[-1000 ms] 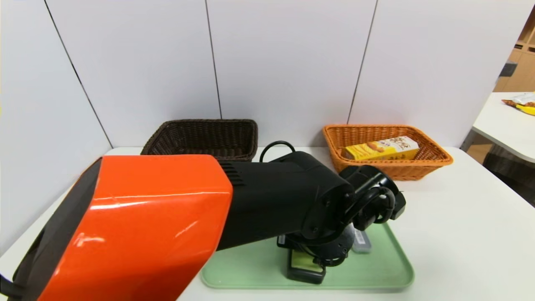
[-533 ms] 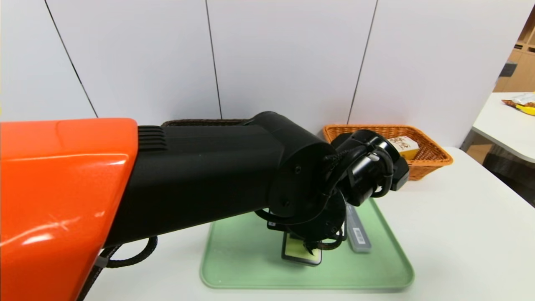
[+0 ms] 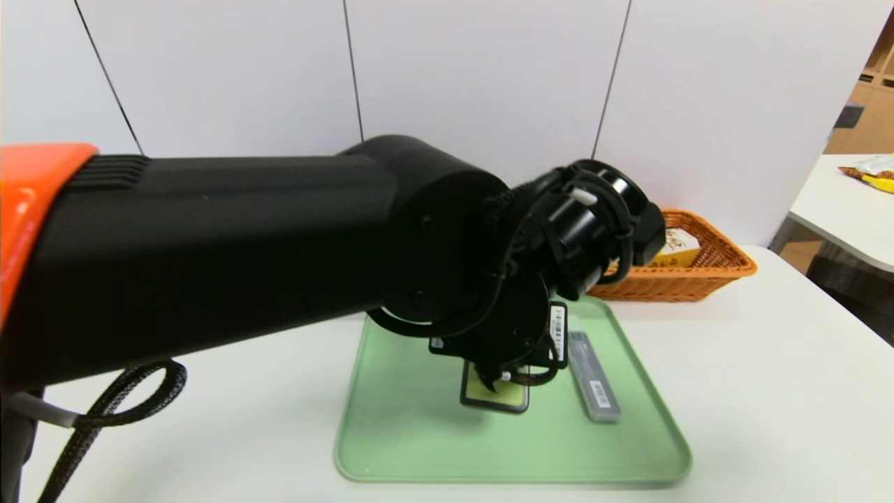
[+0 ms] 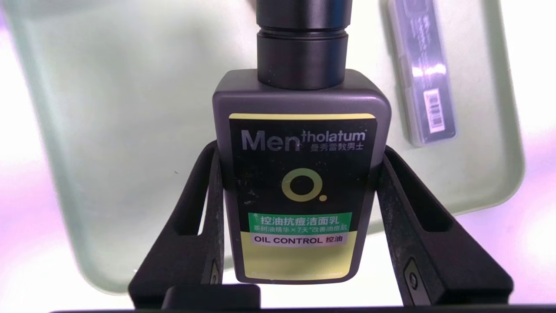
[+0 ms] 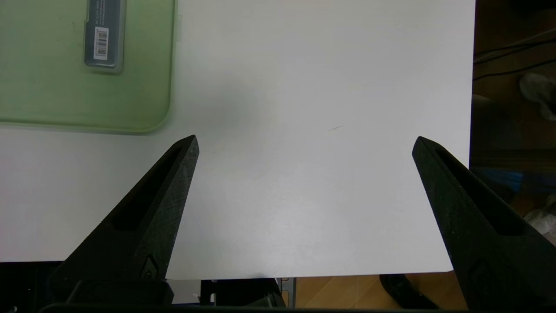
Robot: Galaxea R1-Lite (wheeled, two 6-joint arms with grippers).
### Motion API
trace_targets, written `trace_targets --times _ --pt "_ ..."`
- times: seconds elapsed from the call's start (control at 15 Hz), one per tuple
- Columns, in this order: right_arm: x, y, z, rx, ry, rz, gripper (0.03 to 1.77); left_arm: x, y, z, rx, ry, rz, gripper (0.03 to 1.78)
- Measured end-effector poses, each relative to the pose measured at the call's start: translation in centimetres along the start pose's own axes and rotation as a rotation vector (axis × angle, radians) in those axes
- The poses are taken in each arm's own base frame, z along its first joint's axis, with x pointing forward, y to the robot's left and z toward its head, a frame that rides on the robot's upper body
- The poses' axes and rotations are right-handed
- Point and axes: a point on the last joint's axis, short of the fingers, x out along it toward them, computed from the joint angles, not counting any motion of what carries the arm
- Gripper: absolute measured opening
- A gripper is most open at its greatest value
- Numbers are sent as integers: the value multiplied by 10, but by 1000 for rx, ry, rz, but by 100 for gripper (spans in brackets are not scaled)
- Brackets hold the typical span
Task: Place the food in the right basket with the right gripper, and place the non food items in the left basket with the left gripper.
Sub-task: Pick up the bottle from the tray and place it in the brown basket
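Observation:
My left gripper (image 4: 299, 150) is shut on a dark Mentholatum face-wash tube (image 4: 299, 182), its fingers pressing both sides. In the head view the tube (image 3: 494, 395) hangs under the left gripper (image 3: 503, 377), lifted above the green tray (image 3: 419, 447). A flat grey case (image 3: 594, 386) lies on the tray's right side. The orange right basket (image 3: 698, 272) holds a yellow food box (image 3: 676, 246). My left arm hides the left basket. My right gripper (image 5: 304, 141) stands open over bare table, to the right of the tray (image 5: 43, 100), out of the head view.
The table's front edge (image 5: 347, 274) runs just under the right gripper. A second table with snack packets (image 3: 869, 171) stands at the far right. My left arm's black cable (image 3: 105, 405) loops over the table at the front left.
My left arm has risen and swung up with the tube, lifting it off the tray. The arm now covers the dark basket. The grey case has not moved.

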Motion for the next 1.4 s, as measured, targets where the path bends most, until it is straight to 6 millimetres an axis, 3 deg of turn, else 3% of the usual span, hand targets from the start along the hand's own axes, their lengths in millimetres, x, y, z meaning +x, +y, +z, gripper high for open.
trace_targets --times 0.4,0.8,1.13,1.4 --pt "-3 -1 -3 4 -8 0 170 -14 59 61 -100 -189 22 101" --pt "-3 -2 -7 4 -5 -2 170 -7 130 109 -251 -343 120 101" --pt "-1 -1 -7 2 -3 -8 170 14 171 133 -302 -439 180 101" --pt "0 -1 -5 8 -3 -12 170 48 206 139 -342 -420 252 101"
